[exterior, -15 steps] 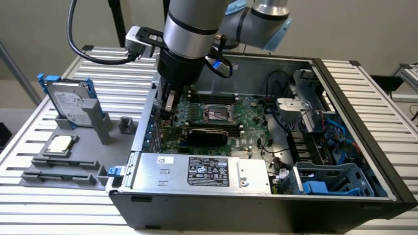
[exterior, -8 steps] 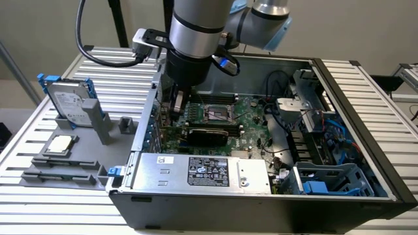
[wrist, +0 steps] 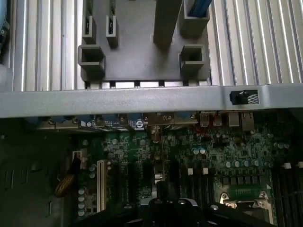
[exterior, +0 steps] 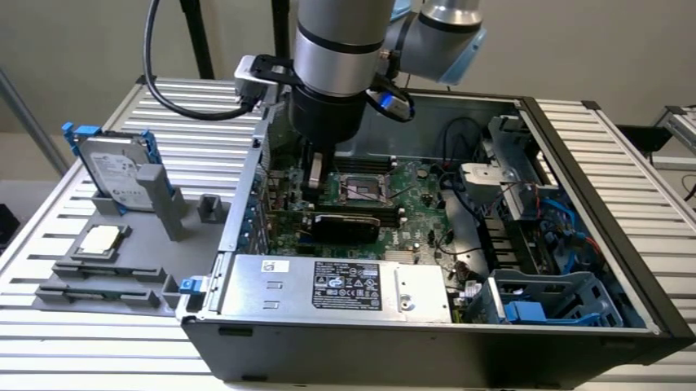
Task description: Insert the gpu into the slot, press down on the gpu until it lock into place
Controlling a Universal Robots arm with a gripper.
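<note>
- Hanging over the open computer case, the arm reaches down inside it, its claw low above the green motherboard.
- The claw is clenched; whether on anything or nothing, I cannot tell.
- The gpu, a flat black card, lies across the motherboard, just below the claw in the exterior view and next to the grey power-supply box.
- On the ribbed table, at the exterior view's left, a grey fixture holds a hard drive and a processor chip.
- In the wrist view, the case's metal wall runs between the fixture and the motherboard.
</note>
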